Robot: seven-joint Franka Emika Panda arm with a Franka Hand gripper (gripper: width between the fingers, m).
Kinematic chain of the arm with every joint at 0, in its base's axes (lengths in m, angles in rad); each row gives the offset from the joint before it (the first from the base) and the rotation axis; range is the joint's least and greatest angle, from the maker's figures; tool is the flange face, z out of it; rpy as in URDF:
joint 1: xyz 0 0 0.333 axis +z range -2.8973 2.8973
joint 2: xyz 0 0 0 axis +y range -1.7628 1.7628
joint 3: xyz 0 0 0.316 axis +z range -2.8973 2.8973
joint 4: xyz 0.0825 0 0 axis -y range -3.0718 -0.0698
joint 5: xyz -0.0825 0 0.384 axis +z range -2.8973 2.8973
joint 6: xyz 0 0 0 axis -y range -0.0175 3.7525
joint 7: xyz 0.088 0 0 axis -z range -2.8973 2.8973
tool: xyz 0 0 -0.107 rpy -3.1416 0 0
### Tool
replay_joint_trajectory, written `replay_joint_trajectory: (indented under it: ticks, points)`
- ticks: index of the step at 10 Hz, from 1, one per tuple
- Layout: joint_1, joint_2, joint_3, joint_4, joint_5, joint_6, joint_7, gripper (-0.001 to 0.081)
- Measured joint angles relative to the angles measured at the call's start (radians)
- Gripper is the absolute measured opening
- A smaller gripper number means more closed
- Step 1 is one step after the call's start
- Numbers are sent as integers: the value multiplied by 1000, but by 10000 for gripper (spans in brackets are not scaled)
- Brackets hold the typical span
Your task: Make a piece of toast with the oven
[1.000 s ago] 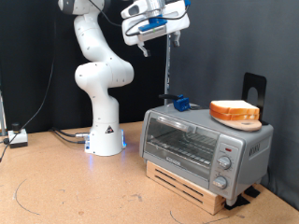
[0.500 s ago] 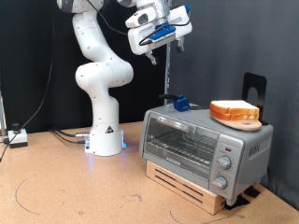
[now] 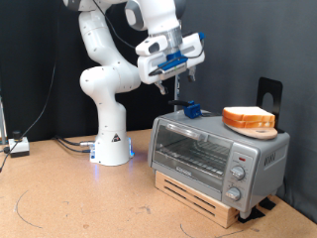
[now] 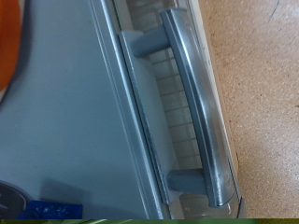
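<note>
Pincer point(image 3: 174, 83) is hanging in the air above the oven point(image 3: 213, 156), toward its end at the exterior view's left, touching nothing. Nothing is showing between its fingers; they are standing wide open.

Door is shut. Two slices of bread are sitting on the round board point(image 3: 252, 126) on the oven roof, at the exterior view's right.

Risks, as I judge them:
- Blue object point(image 3: 191, 109) is sitting on the roof just under the pincer; a straight descent could clip it.
- Handle point(image 4: 194, 98) is a thin bar close to the glass; an off-centre approach could slip off or hit the door.

Views: the wrist view is showing the handle, its mounts and the rack through the glass up close, plus an orange edge point(image 4: 7, 47) at the frame border. Only the exterior view is showing arm height, knobs point(image 3: 237, 179) and wooden base point(image 3: 193, 198).
</note>
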Motion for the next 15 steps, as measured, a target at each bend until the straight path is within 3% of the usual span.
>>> replay_joint_trajectory:
  ticks: [5, 7, 10, 13, 15]
  points:
    - [6, 26, -14, -5, 29, -6, -61, 810]
    - [6, 25, -16, -38, 27, 14, -123, 810]
    - [-3, 21, -14, -107, -14, 79, -126, 810]
    - [-2, 21, -20, -117, -9, 59, -168, 810]
    - [-9, 26, -20, -152, -32, 68, -170, 810]
